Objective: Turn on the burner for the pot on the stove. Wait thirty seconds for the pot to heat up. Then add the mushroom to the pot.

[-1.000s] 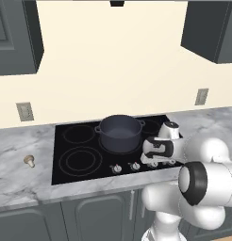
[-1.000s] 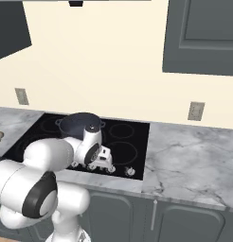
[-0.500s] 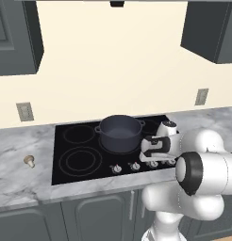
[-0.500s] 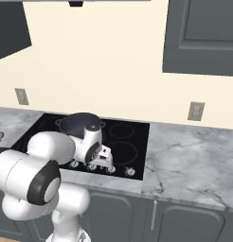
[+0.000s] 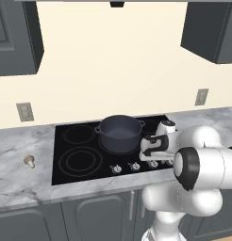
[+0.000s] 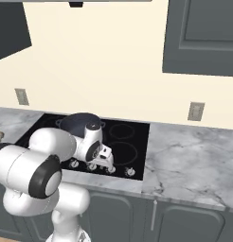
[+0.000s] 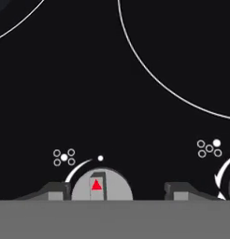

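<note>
- Left base view: gripper (image 5: 154, 164) is now sitting slightly further forward over the stove's (image 5: 75, 174) knob row than a second ago; pot (image 5: 120, 133) sitting on centre burner, mushroom (image 5: 29, 161) lying on the counter (image 5: 19, 183).
- Right base view: hand is hanging over the knobs.
- Hand view: jaws are narrowing around a silver knob (image 7: 101, 186), apparently not yet clamping; burner switching looks imminent.

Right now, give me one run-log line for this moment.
phase: burner on | gripper: open, straddling knob | pot: on stove | mushroom: on counter, left of stove
</note>
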Robot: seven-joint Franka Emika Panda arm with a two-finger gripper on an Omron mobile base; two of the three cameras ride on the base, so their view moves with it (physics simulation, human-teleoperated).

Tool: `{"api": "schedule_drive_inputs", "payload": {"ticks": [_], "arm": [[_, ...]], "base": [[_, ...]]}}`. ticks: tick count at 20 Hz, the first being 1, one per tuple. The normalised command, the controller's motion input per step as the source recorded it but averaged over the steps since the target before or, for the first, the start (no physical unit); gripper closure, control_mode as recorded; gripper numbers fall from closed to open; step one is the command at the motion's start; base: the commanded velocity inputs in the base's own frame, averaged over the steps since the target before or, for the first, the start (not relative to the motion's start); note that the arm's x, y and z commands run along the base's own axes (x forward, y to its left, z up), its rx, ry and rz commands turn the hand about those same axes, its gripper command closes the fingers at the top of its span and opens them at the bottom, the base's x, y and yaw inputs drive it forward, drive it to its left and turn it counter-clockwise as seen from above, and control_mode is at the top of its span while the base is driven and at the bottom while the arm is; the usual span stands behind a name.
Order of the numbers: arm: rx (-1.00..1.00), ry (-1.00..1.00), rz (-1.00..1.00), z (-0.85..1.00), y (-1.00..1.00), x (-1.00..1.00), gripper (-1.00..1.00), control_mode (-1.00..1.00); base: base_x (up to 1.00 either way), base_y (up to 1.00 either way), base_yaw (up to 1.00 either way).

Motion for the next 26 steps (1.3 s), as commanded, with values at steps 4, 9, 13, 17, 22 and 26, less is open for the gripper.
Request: {"api": "schedule_drive_inputs", "payload": {"ticks": [4, 9, 13, 17, 22, 26], "arm": [[0.0, 0.0, 0.0, -0.39, 0.0, -0.04, 1.0, -1.0], [0.0, 0.0, 0.0, -0.49, 0.03, -0.15, 1.0, -1.0], [0.0, 0.0, -0.01, -0.5, 0.08, -0.23, 1.0, -1.0], [0.0, 0.0, -0.04, -0.45, 0.18, -0.32, 1.0, -1.0], [0.0, 0.0, -0.05, -0.39, 0.29, -0.39, 1.0, -1.0], [0.0, 0.0, -0.06, -0.37, 0.25, -0.46, 1.0, -1.0]], "base": [[0.0, 0.0, 0.0], [0.0, 0.0, 0.0], [0.0, 0.0, 0.0], [0.0, 0.0, 0.0], [0.0, 0.0, 0.0], [0.0, 0.0, 0.0]]}}
